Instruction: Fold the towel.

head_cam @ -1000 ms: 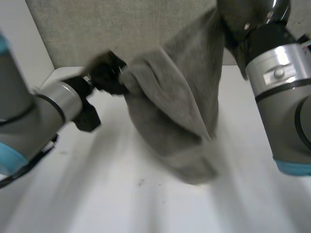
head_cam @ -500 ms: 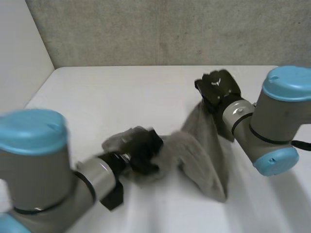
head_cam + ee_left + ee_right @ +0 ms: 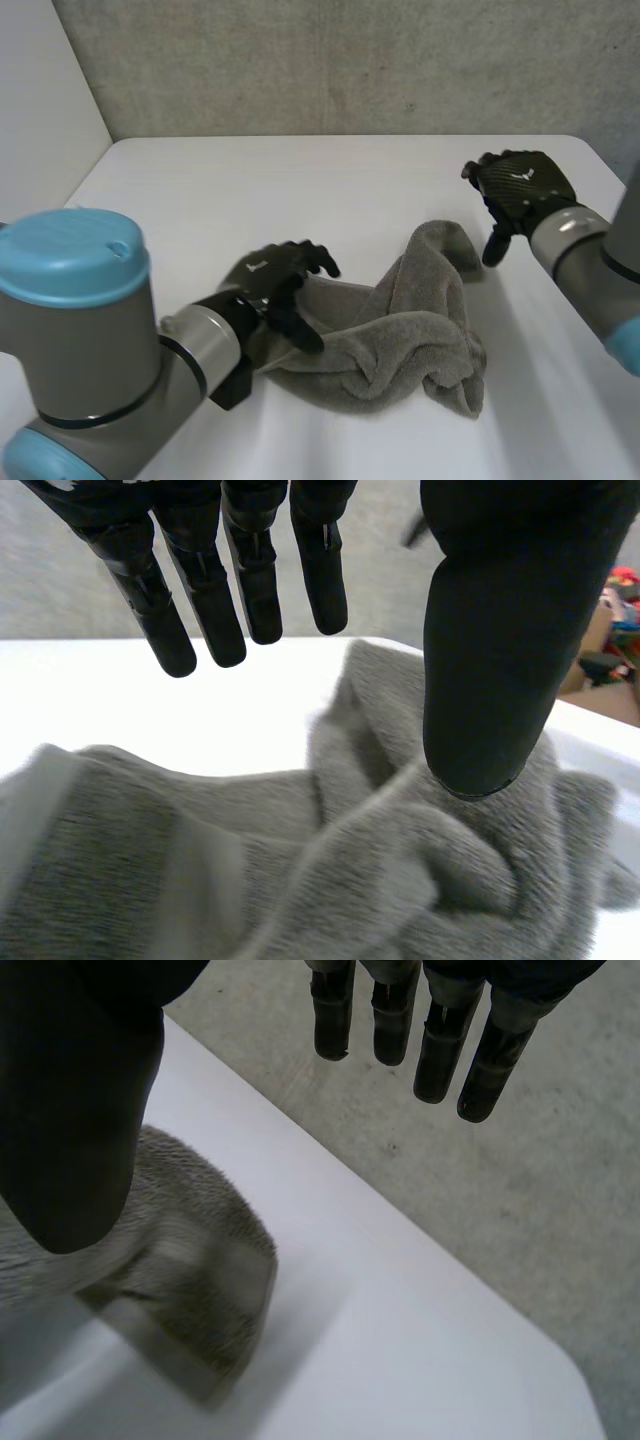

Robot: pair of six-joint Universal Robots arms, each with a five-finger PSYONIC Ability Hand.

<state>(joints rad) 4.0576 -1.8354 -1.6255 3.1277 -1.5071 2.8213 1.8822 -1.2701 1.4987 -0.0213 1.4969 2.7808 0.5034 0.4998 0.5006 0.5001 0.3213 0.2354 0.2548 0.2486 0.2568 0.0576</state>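
Crumpled towel [image 3: 395, 340] on the table [image 3: 250, 190], nothing gripping it.
Left hand [image 3: 272, 283] spread over its left end; right hand [image 3: 520, 188] slack-fingered just beside the far corner.

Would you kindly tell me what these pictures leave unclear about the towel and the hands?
- Head view: the towel lies crumpled; its own folds hide most corners and edges.
- Head view: the left hand covers the towel's end beneath it.
- Left wrist view: that hand's thumb hides whether it touches the towel.
- Right wrist view: the right hand covers part of the towel's other end.
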